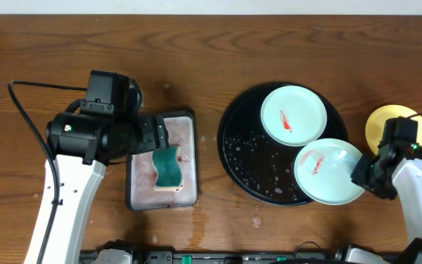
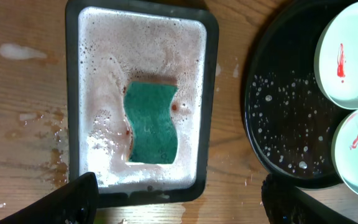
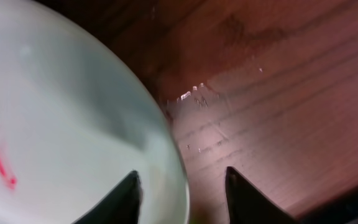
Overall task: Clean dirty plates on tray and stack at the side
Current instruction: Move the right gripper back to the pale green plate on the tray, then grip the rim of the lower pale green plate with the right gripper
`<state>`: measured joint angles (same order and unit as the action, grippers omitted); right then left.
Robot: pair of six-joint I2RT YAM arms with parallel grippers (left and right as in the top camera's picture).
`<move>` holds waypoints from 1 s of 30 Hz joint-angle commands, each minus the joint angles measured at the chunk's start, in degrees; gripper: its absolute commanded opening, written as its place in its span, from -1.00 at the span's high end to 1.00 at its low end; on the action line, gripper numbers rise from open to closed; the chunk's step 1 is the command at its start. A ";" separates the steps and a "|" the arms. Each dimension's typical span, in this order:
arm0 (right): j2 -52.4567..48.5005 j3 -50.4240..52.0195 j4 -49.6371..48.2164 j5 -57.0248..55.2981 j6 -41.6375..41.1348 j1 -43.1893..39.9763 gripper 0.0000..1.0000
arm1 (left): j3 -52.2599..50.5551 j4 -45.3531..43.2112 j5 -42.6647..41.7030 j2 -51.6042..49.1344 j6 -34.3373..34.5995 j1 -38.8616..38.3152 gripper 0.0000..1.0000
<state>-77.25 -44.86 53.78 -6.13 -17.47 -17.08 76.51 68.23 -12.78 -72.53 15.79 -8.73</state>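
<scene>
Left gripper (image 2: 176,193) hangs spread and empty over the sponge (image 1: 166,166), left of the tray (image 1: 233,147). Two smeared plates (image 1: 293,114) sit on the tray; right gripper (image 1: 366,174) is closing on the nearer plate's (image 1: 327,170) rim. Hold it steady while the sponge is fetched.

glossy black tray (image 1: 234,132), smooth mint plates (image 1: 293,114), wood-grain tabletop (image 1: 196,59), foamy sponge (image 2: 151,122)
</scene>
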 commanded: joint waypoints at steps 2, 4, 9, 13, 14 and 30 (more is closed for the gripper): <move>0.00 4.02 -2.60 0.20 -3.85 -0.28 0.94 | 0.24 0.04 -0.07 -0.09 -0.55 0.20 -0.68; 0.26 3.67 -2.29 2.27 -2.40 -0.22 0.98 | 0.24 0.04 -0.07 -0.09 -0.55 0.20 -0.68; 2.14 3.56 -1.88 10.71 2.12 -0.07 0.98 | 0.26 0.04 -0.07 -0.09 -0.55 0.20 -0.68; 5.18 3.56 -2.89 18.84 6.34 -0.07 0.97 | 0.26 0.04 -0.07 -0.09 -0.52 0.20 -0.68; 6.03 3.56 -3.50 22.43 8.79 -0.07 0.97 | 0.26 0.04 -0.07 -0.09 -0.52 0.20 -0.68; 1.64 4.37 -15.04 21.05 3.52 21.75 0.98 | 0.24 0.04 -0.04 -0.09 -0.55 0.20 -0.69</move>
<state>-71.61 -41.06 40.56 20.99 -6.15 0.45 76.51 68.27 -12.80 -72.53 15.79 -8.73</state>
